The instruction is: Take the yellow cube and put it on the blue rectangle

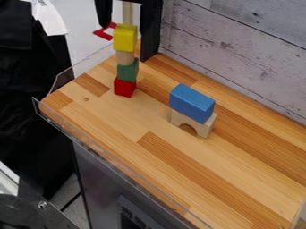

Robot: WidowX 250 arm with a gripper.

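The black gripper [126, 42] hangs at the top of the camera view, open, with its two fingers spread apart to the left and right of the tower's top. The yellow cube [125, 38] sits on top of that tower, with gaps showing between it and both fingers. Below it are a plain wooden piece [125, 58], a green block [127, 71] and a red block [124, 87] on the table. The blue rectangle [192, 103] lies on a plain wooden arch [193, 123], right of the tower and nearer the camera.
The wooden table [149, 165] has a clear plastic edging [108, 154] along its left and front side. A grey plank wall [245, 58] stands behind it at the right. A small red open-shaped piece [105, 31] shows just left of the yellow cube.
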